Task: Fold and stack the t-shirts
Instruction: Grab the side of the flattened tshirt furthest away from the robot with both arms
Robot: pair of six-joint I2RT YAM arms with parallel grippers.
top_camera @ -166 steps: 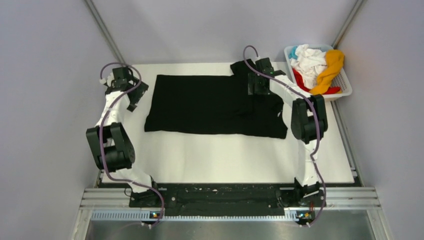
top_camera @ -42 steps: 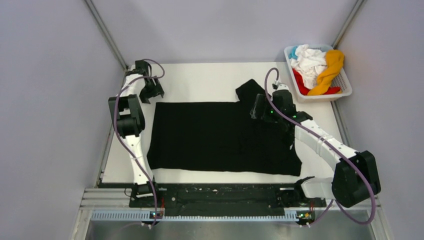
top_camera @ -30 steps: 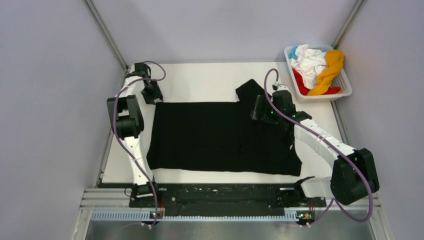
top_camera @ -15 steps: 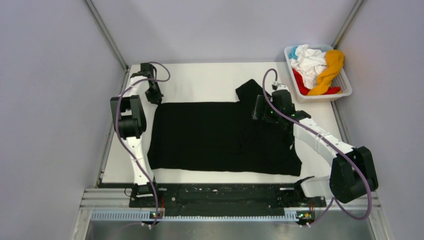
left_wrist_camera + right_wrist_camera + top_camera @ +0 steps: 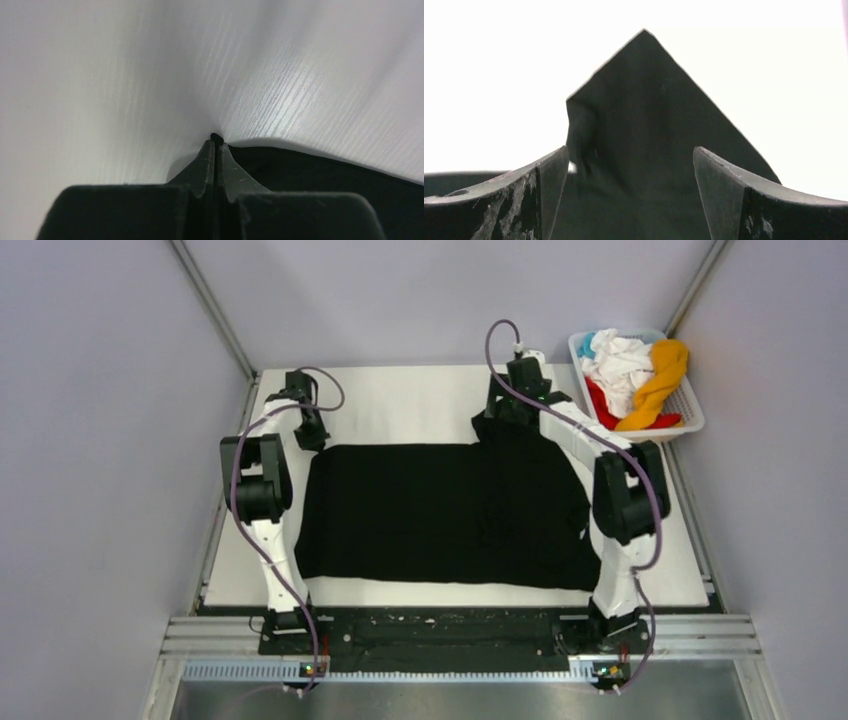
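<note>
Two arms reach to the far side of the white table (image 5: 400, 395), one at each far corner of the black t-shirt (image 5: 440, 510), which lies spread flat across the middle of the table with its long edges running left to right. The left gripper (image 5: 312, 433) sits at the shirt's far-left corner; in the left wrist view its jaws are pressed tight together with no gap, a small nub of black cloth pokes out at the tips, and the shirt's edge runs off to the right from there. The right gripper (image 5: 503, 412) is over the far-right sleeve (image 5: 644, 100), which comes to a point on the table between its fingers; its jaws stand wide apart and hold nothing. At the far-right corner a white slatted basket (image 5: 692, 412) holds a crumpled heap: a white shirt (image 5: 620, 360), an orange-yellow shirt (image 5: 662, 375), a red shirt (image 5: 600, 400) and a light blue shirt (image 5: 588, 343).
</note>
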